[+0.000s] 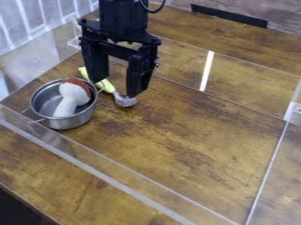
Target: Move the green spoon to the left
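Directly beneath the open tool [119, 88] lies the green spoon [115, 93].

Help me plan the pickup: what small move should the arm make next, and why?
Probably lower the pincer a little and close it on the green spoon. Its jaws stand open and point down right over the spoon, which lies on the wooden table beside the steel bowl and is not yet gripped. How much gap remains above the spoon is hard to tell.
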Controlling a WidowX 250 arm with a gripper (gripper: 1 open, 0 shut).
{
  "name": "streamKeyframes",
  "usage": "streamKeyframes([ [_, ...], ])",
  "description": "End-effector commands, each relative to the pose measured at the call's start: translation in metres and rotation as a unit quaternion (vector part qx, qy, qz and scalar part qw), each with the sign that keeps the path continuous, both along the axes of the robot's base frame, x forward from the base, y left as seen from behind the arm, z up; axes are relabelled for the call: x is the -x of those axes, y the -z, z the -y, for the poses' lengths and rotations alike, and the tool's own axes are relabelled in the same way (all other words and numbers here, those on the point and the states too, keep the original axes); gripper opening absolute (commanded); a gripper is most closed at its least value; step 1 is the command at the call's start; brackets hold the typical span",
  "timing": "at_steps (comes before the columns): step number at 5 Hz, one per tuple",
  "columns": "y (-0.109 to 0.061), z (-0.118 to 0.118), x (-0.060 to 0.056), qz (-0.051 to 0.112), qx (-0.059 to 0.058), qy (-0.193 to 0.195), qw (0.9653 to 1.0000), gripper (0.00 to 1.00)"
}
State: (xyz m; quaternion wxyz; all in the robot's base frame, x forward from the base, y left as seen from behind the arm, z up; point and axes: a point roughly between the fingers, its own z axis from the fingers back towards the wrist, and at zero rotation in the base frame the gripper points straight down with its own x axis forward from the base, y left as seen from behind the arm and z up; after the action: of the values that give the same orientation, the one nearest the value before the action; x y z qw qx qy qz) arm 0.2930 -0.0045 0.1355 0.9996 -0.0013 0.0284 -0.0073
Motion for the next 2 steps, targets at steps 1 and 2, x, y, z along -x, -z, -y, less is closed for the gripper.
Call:
streamKeyframes([
  [1,0.0,-0.011,-0.005,-0.007,-0.002,0.05,0.9987,1.0],
  [2,-0.003,-0.024,-0.014,-0.007,-0.004,0.12,0.9928,1.0],
])
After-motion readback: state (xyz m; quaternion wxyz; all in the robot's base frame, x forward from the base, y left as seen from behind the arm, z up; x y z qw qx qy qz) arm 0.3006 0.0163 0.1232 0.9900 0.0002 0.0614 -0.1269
